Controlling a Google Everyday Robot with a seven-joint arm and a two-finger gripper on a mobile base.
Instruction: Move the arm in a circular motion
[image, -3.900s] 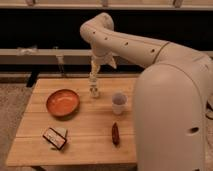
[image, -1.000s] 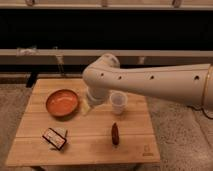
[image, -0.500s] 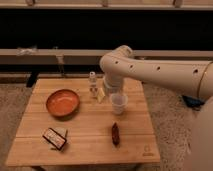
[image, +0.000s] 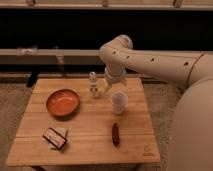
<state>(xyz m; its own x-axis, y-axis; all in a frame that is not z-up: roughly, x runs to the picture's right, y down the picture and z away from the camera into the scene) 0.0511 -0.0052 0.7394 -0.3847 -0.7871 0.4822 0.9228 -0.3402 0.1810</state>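
On the wooden worktop sit an orange bowl at left, a small bottle near the back edge, a pale cup at centre, a dark red object below it and a small packet at lower left. The arm reaches in from the right, its claw hanging just above the cup, beside the bottle; its state I cannot tell. Since half a second ago, the elbow has hardly moved.

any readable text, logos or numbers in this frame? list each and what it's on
None can be read.
Table: a small dark mark near the front right corner, too small to read.
Small packet at front left: pale pinkish face with a dark edge, print blurred.
Small bottle: no label can be made out.
Arm: only dark holes, no lettering. Its gripper hangs over the table's back edge, beside the bottle and above the white cup.
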